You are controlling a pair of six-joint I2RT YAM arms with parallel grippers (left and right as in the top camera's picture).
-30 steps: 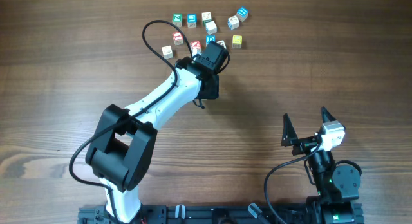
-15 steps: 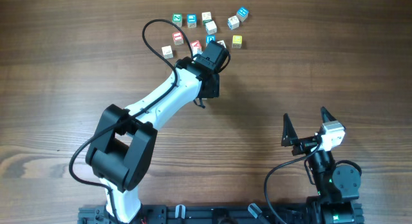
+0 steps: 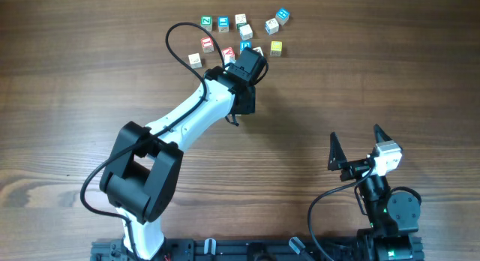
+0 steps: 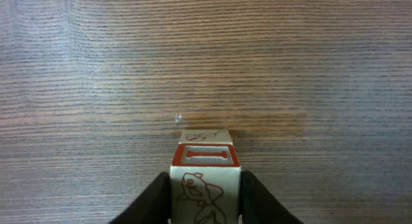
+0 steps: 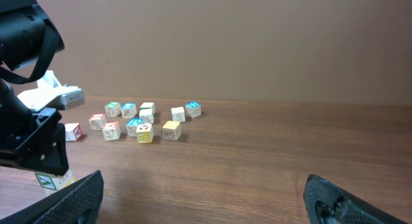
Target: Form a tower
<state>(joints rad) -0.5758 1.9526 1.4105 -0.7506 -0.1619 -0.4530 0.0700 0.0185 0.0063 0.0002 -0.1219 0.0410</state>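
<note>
Between the two dark fingers (image 4: 154, 199) of the left gripper (image 4: 205, 180) sits a red-marked cube (image 4: 205, 156). It is pale wood, with a red-framed face and a red line drawing on the face toward the wrist camera. The jaws are clamped against its two sides. Just beyond it shows a narrow strip of another pale face with red scribble, touching the held cube's far edge; whether that is a second cube I cannot tell.

From the right wrist view, the tower (image 5: 47, 180) shows only as a white face with a green mark and a yellowish edge beside it. It lies low on the table (image 5: 257, 153), directly under the left gripper's black head, and how many cubes stand there I cannot tell.

Overhead, the white left arm (image 3: 191, 115) reaches diagonally to the near edge of a scatter of loose letter cubes (image 3: 245, 32). A yellow cube (image 3: 276, 47) lies just to the right of the gripper, and a black cable (image 3: 171, 47) loops off the wrist. Well apart, near the table's front edge, the right gripper (image 3: 355, 135) hangs with its jaws spread wide over bare wood.
</note>
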